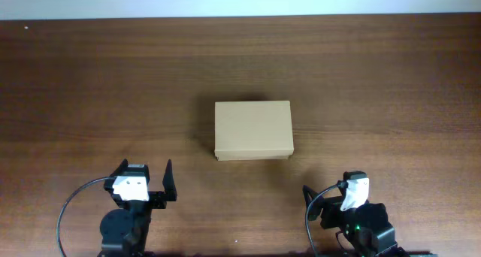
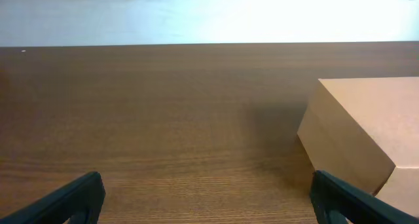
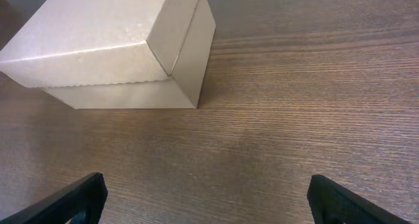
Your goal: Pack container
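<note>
The container [image 1: 252, 130] sits about mid-tabletop [image 1: 90, 77], squarely between the two arms and a little beyond them. It lies to the right of the left tool [image 2: 207, 182] and to the left of the right tool [image 3: 206, 182], touching neither. Both tools have their fingers spread wide with nothing between them, and both are raised above the table at the near edge.

The lid is down and looks flush all round. In the right wrist view a thin seam runs along the near face, with a finely toothed edge where the lid's front lip overlaps the wall. This suggests the hinge is on the far side, though the far face shows in no view, so that is only probable.

The box is plain tan cardboard, so I judge it to be light. It should be stiff enough along its edges and corners but give way if squeezed across a broad face. The wood under it looks smooth, so a push or a pull on the lid would probably make the box slide rather than open.

The best place to take hold is the near lip of the lid, nipped at its overlapping edge close to a corner. The other tool should press down on the body or brace a side wall. A grip across the whole box would probably crush the panels.
</note>
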